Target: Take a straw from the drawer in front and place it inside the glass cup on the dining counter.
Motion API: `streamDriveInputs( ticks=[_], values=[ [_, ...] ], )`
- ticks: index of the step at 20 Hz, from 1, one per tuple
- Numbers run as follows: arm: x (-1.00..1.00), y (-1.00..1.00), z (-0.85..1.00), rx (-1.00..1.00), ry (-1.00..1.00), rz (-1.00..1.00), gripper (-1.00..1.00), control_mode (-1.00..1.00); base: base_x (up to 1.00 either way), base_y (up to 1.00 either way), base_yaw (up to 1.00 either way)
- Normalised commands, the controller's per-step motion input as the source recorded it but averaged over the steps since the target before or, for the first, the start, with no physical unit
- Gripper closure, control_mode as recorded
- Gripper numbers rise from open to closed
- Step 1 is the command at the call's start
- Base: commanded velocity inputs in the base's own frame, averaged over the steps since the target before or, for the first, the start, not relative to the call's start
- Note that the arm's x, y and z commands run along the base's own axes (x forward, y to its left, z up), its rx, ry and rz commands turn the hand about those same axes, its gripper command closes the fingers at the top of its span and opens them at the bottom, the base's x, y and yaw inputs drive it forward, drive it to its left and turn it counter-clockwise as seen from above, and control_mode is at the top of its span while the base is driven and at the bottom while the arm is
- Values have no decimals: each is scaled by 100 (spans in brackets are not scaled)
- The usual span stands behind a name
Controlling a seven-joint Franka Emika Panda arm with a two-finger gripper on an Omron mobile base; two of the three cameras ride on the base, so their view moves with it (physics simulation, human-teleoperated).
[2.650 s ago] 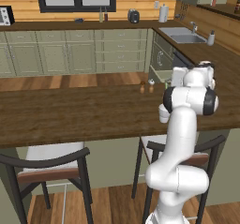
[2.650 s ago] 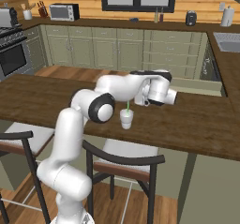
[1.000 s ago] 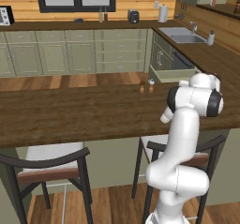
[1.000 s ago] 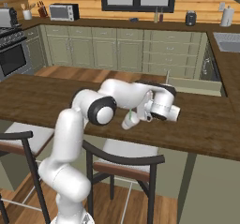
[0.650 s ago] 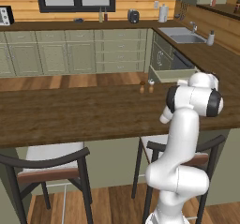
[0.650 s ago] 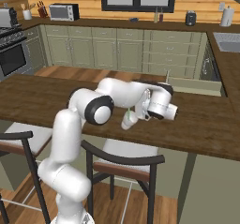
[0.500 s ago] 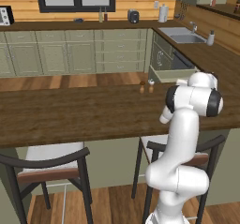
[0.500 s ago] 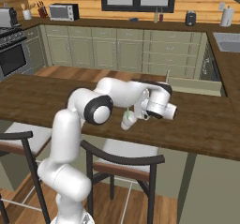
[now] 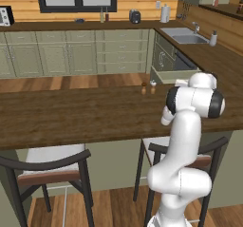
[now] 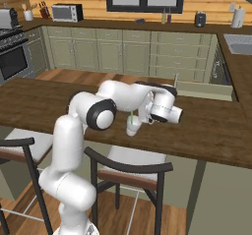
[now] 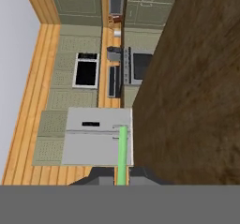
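The glass cup (image 10: 132,127), small and whitish, stands near the front edge of the dark dining counter (image 10: 206,126). A thin green straw (image 10: 131,117) rises just above its rim; I cannot tell whether its lower end is inside. My gripper (image 10: 139,117) lies level beside the cup's right side. In the hand view the gripper (image 11: 122,177) is shut on the straw (image 11: 123,148), which points away along the edge of the dining counter (image 11: 197,78). The pale green drawer (image 10: 204,89) stands pulled out beyond the counter, and the drawer (image 9: 173,76) appears in the left base view too.
Two small shakers (image 9: 144,85) stand on the counter's far edge. Dark chairs (image 10: 129,172) sit tucked under the near side. A sink (image 9: 182,38) lies on the back right worktop, a stove (image 10: 12,57) at the far left.
Over the last second the hand has shifted slightly left toward the cup, still holding the straw. The cup has moved.
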Motion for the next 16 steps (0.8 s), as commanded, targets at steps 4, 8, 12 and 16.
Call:
streamDriveInputs(
  ticks=[4,8,12,16],
  values=[
    [16,1,-23,0,0,0,100,-100,0,0,0],
    [17,1,-23,0,0,0,100,-100,0,0,0],
    [0,17,-29,0,0,0,100,-100,0,0,0],
    [0,30,-28,0,0,0,100,-100,0,0,0]
  ],
)
